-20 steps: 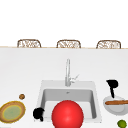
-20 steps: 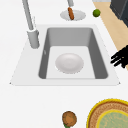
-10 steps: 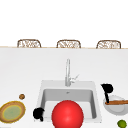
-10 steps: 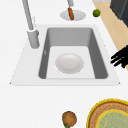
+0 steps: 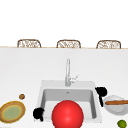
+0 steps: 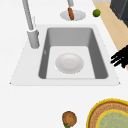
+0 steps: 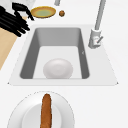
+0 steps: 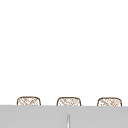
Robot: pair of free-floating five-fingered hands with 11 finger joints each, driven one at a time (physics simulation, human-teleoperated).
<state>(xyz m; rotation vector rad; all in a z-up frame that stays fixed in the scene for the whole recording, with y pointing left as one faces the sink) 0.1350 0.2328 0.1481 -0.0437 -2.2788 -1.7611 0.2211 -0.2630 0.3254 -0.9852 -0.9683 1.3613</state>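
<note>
My right hand (image 5: pixel 100 91) hovers at the sink's right rim, just left of a white plate (image 5: pixel 112 108) carrying a brown sausage (image 5: pixel 116 102). The same plate (image 7: pixel 20 112) and sausage (image 7: pixel 45 110) lie nearest in the right side view. My left hand (image 5: pixel 38 113) hangs at the sink's front left corner. It is open, with straight spread fingers, off the counter's front edge (image 6: pixel 120 58) (image 7: pixel 13 20). A white bowl (image 6: pixel 69 63) rests in the steel sink (image 6: pixel 100 60). A big red ball (image 5: pixel 67 115) covers the sink's front in the front view.
A tall faucet (image 5: pixel 67 72) stands behind the sink. On the left counter lie a yellow-rimmed brown plate (image 5: pixel 22 108) and a small brown round thing (image 5: pixel 22 96). A lime (image 5: pixel 122 123) sits at the front right. Woven chairs (image 5: pixel 68 44) line the far side.
My right hand has moved left and slightly down, from above the sausage plate to the sink's right rim. The left hand has stayed where it was.
</note>
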